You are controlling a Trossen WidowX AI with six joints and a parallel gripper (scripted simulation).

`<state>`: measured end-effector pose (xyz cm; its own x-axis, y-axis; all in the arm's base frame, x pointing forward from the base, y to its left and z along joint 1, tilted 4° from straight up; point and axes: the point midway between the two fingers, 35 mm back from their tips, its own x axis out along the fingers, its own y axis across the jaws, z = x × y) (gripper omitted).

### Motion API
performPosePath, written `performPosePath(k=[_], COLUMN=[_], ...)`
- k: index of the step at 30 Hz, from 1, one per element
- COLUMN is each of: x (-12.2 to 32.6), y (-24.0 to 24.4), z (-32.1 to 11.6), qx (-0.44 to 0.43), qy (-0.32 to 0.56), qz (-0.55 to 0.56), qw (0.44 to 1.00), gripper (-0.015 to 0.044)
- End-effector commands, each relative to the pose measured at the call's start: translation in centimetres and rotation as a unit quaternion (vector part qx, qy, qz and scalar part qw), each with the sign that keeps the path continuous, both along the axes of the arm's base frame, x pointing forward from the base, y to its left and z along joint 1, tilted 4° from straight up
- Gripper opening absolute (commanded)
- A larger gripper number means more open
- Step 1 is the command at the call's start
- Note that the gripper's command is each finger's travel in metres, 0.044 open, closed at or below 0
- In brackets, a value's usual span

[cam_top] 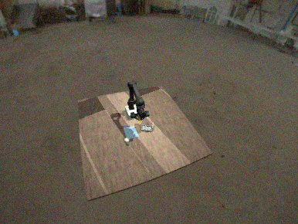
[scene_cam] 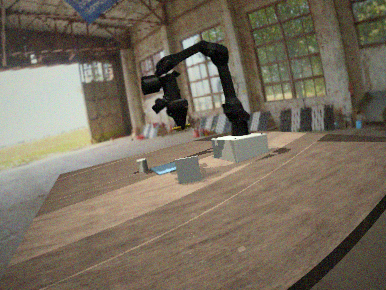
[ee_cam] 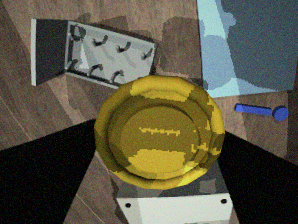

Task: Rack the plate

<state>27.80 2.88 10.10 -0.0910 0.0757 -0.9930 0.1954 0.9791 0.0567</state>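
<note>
High above the wooden bench (scene_cam: pixel 260 210), my gripper (scene_cam: pixel 179 119) is clamped on the yellow plate (ee_cam: pixel 158 131), which I hold in the air. From my wrist camera the plate faces the lens, with the grey dish rack (ee_cam: pixel 96 55) on the bench below and to its left, a light blue mat (ee_cam: pixel 249 32) to its right, and a small blue tool (ee_cam: pixel 261 111) beside the mat.

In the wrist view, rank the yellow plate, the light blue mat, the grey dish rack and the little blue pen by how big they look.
1. Yellow plate, held nearest the camera, so it looks the biggest.
2. Light blue mat, cut off by the frame, looks smaller.
3. Grey dish rack.
4. Blue pen.
</note>
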Motion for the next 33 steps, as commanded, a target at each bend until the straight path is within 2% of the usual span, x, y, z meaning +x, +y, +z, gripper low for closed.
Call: performPosePath(k=[1,16,33], x=[0.0,-0.3,-0.8], y=[0.0,-0.1,0.1], z=[-1.1,-4.6,-7.6], qx=[0.034,0.159,0.287], qy=[0.006,-0.007,-0.092], qz=[0.042,0.183,0.324], qw=[0.999,0.970,0.897], gripper=[0.0000,0.0000,0.0000])
